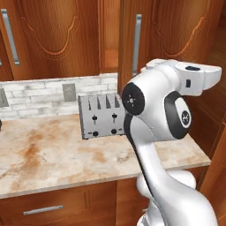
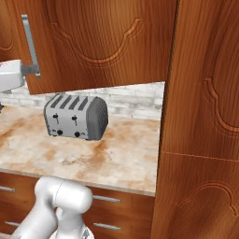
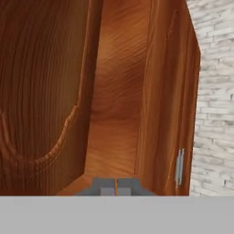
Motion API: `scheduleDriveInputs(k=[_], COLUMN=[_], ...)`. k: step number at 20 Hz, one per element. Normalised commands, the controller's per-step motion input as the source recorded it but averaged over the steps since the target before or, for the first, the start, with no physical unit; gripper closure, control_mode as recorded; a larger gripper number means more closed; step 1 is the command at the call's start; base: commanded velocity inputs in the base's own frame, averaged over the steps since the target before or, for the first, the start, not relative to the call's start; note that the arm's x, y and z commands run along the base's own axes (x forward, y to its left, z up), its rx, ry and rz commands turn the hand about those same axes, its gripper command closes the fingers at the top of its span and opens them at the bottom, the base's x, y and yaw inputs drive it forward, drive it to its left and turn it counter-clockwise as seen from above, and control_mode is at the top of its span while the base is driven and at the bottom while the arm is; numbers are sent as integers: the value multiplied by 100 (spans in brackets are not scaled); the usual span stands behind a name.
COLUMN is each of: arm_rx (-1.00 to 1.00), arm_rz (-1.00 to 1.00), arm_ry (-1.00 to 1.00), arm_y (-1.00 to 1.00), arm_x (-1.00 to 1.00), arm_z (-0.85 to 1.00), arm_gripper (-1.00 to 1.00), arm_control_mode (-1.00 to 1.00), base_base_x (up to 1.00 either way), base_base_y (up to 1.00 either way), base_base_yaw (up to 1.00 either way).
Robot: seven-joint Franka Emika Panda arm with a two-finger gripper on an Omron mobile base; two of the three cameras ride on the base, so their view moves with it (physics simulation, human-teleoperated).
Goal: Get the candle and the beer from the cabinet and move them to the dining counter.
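Nosing at the ajar reddish-brown wooden cabinet point(image 3: 114, 91), gripper point(image 3: 116, 186) jaws pressed together, empty. Candle & beer presumably inside, ahead of the jaws (can't see either). Bottle prob. slick, breakable: grab mid-body; candle light, squat.

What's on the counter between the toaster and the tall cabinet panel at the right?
Nothing. In the right base view, the marble counter runs bare from the toaster to the tall cabinet panel.
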Motion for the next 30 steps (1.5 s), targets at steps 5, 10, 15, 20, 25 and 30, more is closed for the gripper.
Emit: scheduleDriveInputs(k=[5,10,15,20,25,30], arm_rx=[-18,-7,3,7,2,0], arm_rz=[-2,-2,-1,-3,-2,-4], arm_ry=[2,0,0,-4,-9,-13], arm_y=[97,100,88,26,1,0], arm_x=[-15,24,38,47,65,61], arm_z=[0,4,19,14,-1,-6], arm_gripper=[100,-100,-100,-100,-100,-100], arm_control_mode=[-100,-100,-100,-100,-100,-100], base_base_x=[0,0,0,0,0,0], base_base_y=[0,0,0,0,0,0], base_base_yaw=[0,0,0,0,0,0])
